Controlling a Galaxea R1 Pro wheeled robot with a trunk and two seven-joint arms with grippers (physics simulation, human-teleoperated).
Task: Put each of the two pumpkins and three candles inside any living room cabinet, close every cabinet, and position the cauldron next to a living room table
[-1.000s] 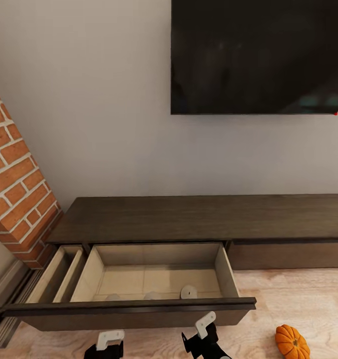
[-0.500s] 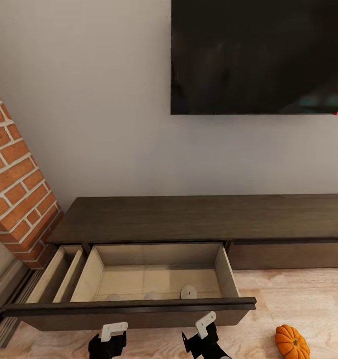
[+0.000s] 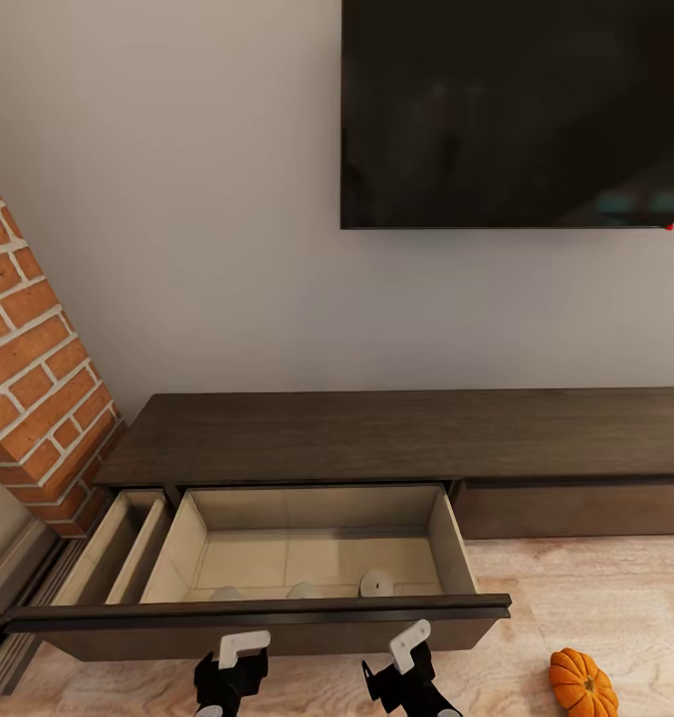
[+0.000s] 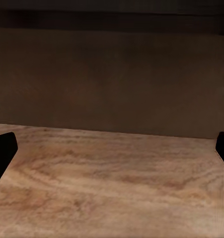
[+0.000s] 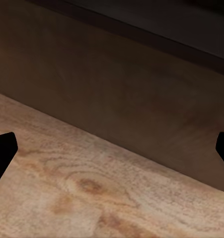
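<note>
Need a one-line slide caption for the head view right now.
Open dark-brown wood cabinet drawer holding pale candles; orange pumpkin on floor.

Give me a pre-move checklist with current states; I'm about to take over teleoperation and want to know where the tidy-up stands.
1. Cabinet drawer open for loading: ok, wide drawer pulled out.
2. Candles inside the drawer: cannot tell for all three; one pale top is clear, two more barely show above the drawer front.
3. Pumpkin stowed: not ok, it sits on the floor right of the drawer.
4. Left gripper free: ok, open, nothing between the fingers.
5. Right gripper free: ok, open, empty.
6. All drawers closed: not ok, wide and narrow drawers both open.
</note>
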